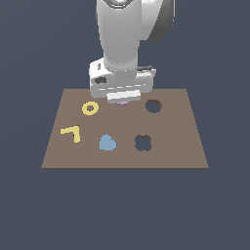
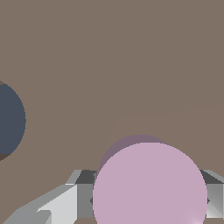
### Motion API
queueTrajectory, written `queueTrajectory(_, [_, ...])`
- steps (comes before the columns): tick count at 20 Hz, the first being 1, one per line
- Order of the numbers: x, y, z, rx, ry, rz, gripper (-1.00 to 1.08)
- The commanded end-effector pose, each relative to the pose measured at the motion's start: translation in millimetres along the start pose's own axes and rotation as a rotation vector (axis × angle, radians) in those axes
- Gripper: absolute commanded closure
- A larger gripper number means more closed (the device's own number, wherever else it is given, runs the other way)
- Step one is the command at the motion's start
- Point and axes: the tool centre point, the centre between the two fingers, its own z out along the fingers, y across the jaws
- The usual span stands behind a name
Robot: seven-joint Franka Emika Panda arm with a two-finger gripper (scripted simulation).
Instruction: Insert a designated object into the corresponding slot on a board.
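Your gripper (image 2: 148, 199) is clamped on the pink round piece (image 2: 149, 186) — fingers (image 2: 59, 205) flank it, just above the board (image 2: 131, 57). The round slot (image 2: 9, 120) lies near, off to one side — clear of the piece.

On the board (image 1: 180, 146), the round piece (image 1: 123, 102) lies between the ring (image 1: 90, 108) and the round slot (image 1: 153, 106).

A flat brown board (image 1: 180, 146) carries everything here. Lying on it: a yellow ring (image 1: 90, 108), a yellow L-shaped piece (image 1: 71, 133) and a blue heart-like piece (image 1: 107, 143). Cut into it are a dark round slot (image 1: 153, 106) and a clover-shaped hole (image 1: 143, 142).
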Motion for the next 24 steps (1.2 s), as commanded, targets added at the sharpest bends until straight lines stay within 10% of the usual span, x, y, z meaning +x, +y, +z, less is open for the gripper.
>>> queueTrajectory(1, [0, 0, 1, 0.0, 0.0, 0.0, 1.08])
queueTrajectory(13, [5, -6, -1, 0.0, 0.0, -0.037, 1.08])
queueTrajectory(24, [34, -67, -7, -0.001, 0.0, -0.365, 1.08])
